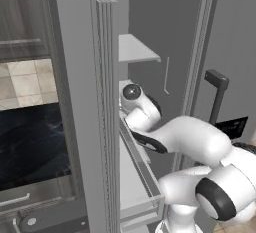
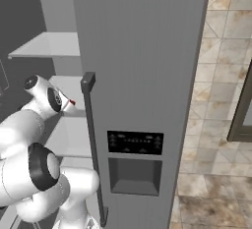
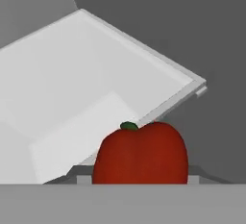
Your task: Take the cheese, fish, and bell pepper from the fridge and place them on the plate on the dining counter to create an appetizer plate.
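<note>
1. Fingers are already gripping the pepper at this moment; the hand is reaching deep into the open fridge [image 1: 100,127], and in the hand view the bell pepper [image 3: 140,153] is a short way ahead of the camera, at the near edge.
2. We are seeing the white arm [image 1: 195,142] bending in past the fridge's left door, its wrist [image 2: 47,95] level with a middle shelf [image 2: 64,88].
3. We are judging the task to be in its fetching stage: the pepper is held between the gripper's fingers inside the fridge, not yet lifted as far as we can tell.
4. We are not finding the cheese, the fish or the plate, so we cannot say how much is already done; at the least, the pepper's trip to the dining tabletop remains.
5. We are noting the pepper's smooth, glossy dark-red skin, rounded lobed body and small green stem; the shelf is flat, matte pale grey with a thin raised rim, and the fridge door [image 2: 142,75] is brushed grey steel with a black dispenser panel [image 2: 135,143] and a long dark bar handle [image 2: 93,149].
</note>
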